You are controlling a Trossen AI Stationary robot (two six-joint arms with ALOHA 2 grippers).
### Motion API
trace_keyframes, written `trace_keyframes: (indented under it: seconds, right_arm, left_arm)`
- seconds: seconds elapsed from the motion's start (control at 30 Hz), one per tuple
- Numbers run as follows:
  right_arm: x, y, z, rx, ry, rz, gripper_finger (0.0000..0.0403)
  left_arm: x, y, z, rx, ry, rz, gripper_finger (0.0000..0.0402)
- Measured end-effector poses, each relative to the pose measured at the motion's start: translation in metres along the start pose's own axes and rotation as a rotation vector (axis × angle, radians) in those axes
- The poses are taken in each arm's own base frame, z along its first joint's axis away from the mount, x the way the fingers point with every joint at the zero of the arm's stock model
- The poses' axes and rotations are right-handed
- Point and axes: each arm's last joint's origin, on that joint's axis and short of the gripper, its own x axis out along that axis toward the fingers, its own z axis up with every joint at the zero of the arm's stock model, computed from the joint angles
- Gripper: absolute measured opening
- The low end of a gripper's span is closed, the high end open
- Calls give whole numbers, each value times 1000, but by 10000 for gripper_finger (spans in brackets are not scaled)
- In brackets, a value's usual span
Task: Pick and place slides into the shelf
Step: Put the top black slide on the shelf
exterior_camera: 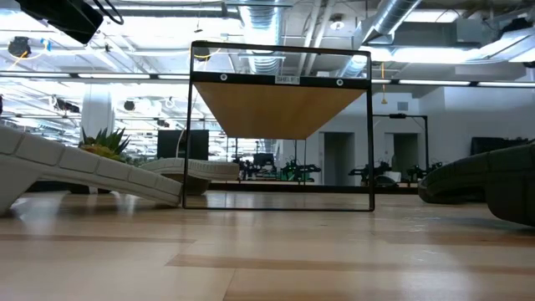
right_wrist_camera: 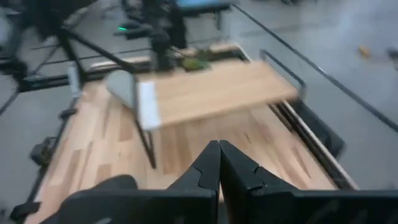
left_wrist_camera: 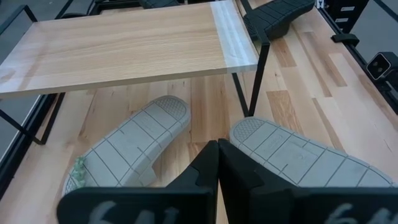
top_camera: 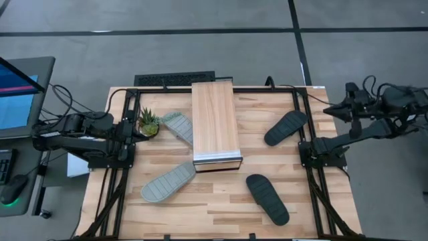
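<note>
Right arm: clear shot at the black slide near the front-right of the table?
Probably yes. The black slide lies alone on open tabletop, apart from the shelf and the other black slide. The right gripper, shut, is parked off the table's right edge.

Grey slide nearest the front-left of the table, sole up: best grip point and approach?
Pinch the grey slide across its narrower mid-sole, coming from above with the left end effector. It lies sole-up, strap underneath and out of reach, long edges free; its heel end sits close by the shelf.
</note>
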Motion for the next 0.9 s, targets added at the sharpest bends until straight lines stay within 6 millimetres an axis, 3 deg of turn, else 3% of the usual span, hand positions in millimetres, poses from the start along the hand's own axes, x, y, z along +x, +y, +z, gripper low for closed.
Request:
trace_keyframes:
  seconds: [0.13,0.3,0.43,0.57,0.67,0.8,0.9]
  right_arm:
    - [-15,-10,-23,67,-83,-59,0]
    - [-47,-14,-39,130,-386,-18,0]
    - [-52,3,-43,-37,-610,158,0]
    - [-31,21,-41,-294,-725,301,0]
    - [-4,30,-34,-441,-799,343,0]
    - [39,34,-19,-489,-842,280,0]
    - [66,34,-11,-484,-761,148,0]
  left_arm:
    - [0,0,0,0,0,0,0]
    - [0,0,0,0,0,0,0]
    - [0,0,0,0,0,0,0]
    - [0,0,0,0,0,0,0]
    - [0,0,0,0,0,0,0]
    - [0,0,0,-1,0,1,0]
    - [0,0,0,0,0,1,0]
